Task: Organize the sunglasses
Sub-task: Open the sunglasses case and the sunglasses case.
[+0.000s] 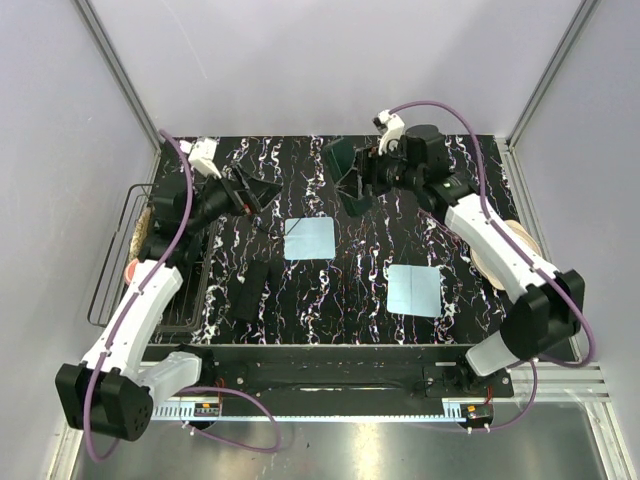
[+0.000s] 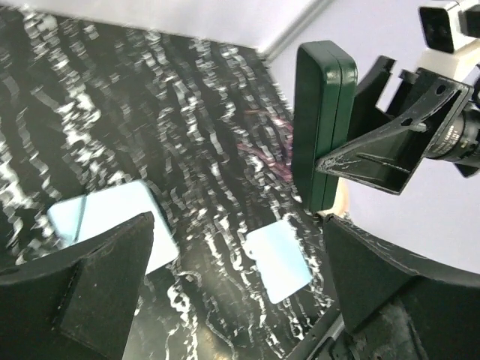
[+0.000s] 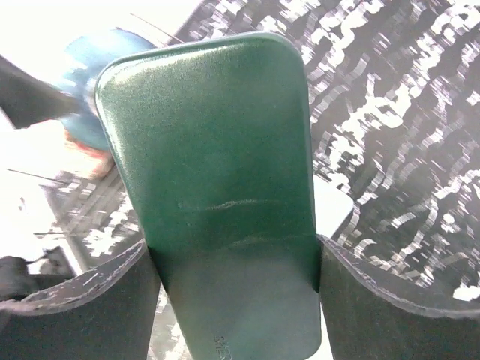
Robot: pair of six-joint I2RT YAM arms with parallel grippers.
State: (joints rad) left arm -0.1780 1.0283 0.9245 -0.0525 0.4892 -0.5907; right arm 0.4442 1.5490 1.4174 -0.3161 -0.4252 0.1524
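From above, the right gripper [image 1: 358, 185] grips the green case [image 1: 342, 158] past the middle cloth [image 1: 309, 238]. The left gripper [image 1: 248, 196] (spread wide, holding nothing) hangs left of that cloth. Left wrist: the case [image 2: 324, 124] stands upright. Right wrist: the case [image 3: 217, 187] sits tight between both fingers [image 3: 75, 300].

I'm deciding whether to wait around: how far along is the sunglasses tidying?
Nothing looks finished yet. In hand: the right gripper holds a green case upright above the far side of the table; the left gripper is open and empty. Left: two blue cloths and a dark item lie loose on it.
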